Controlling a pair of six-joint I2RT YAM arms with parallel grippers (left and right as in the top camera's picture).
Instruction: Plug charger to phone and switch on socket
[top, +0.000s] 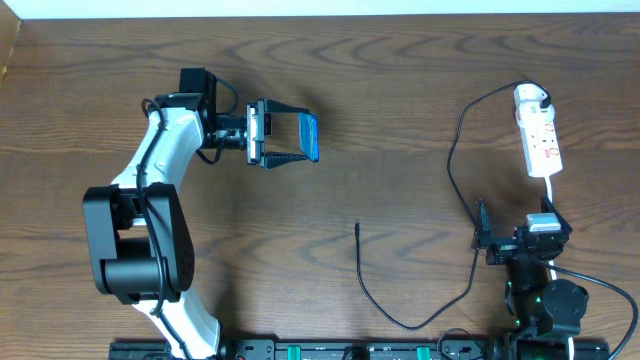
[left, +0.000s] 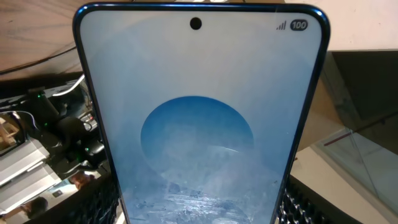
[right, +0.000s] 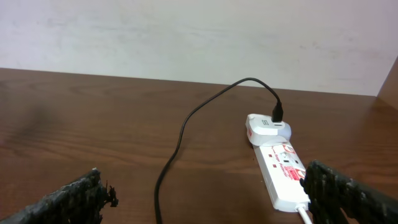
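Note:
My left gripper (top: 287, 137) is shut on the phone (top: 311, 137), its fingers on the phone's two long edges at the table's back left. In the left wrist view the phone's blue screen (left: 199, 112) fills the frame between the fingers (left: 99, 208). The charger's black cable (top: 453, 160) runs from a white plug (top: 531, 96) in the socket (top: 543, 140) down and round to its loose tip (top: 358, 226) at mid-table. My right gripper (top: 518, 234) stands open just in front of the socket, nothing between its fingers. From the right wrist I see the socket (right: 283, 169), the plug (right: 267, 127) and the cable (right: 180, 138).
The socket's white lead (top: 550, 190) runs down past my right gripper. A black rail with green parts (top: 330, 350) lies along the front edge. The wooden table (top: 400, 80) ends at a pale wall at the back.

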